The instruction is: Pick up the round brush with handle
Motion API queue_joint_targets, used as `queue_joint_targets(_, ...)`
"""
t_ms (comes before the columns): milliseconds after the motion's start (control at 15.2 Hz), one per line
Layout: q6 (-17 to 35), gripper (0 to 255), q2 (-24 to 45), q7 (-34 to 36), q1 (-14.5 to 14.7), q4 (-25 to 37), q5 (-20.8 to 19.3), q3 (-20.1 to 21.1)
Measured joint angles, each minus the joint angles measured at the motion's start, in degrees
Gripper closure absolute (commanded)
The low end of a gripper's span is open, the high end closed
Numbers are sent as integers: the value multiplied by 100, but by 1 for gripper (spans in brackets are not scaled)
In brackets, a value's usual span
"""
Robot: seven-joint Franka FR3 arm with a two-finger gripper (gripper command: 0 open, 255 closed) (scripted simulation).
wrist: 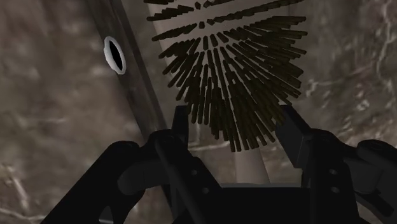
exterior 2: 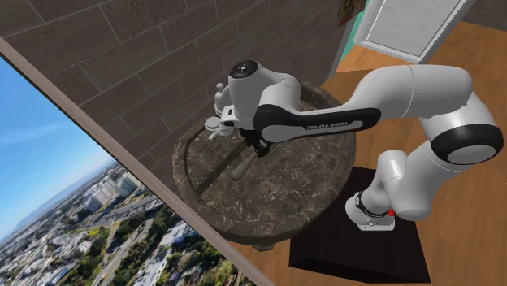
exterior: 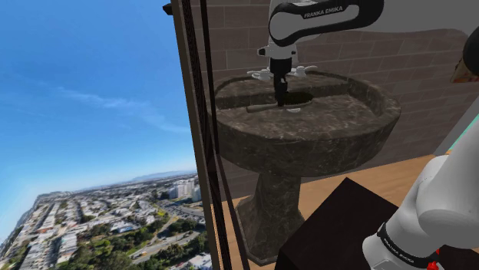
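Round brush (wrist: 229, 70) between fingers of claw (wrist: 233, 114), dark bristles fanned just ahead, pale handle running back beneath. Claw spread apart, astride bristles, low inside dark marbled sink (exterior: 338, 115).

Arm (exterior 2: 390, 89) out fwd, gripper (wrist: 233, 114) ptg down, fingers (wrist: 291, 130) apart

Dark-bristled brush (wrist: 232, 83) between the parted end effector (wrist: 234, 114), marbled basin (wrist: 57, 127), white-ringed hole (wrist: 114, 54)
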Motion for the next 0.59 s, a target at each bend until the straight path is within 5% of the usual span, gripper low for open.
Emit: queue_joint_targets(594,-406,255,43,-9,-11,353,-4,-8)
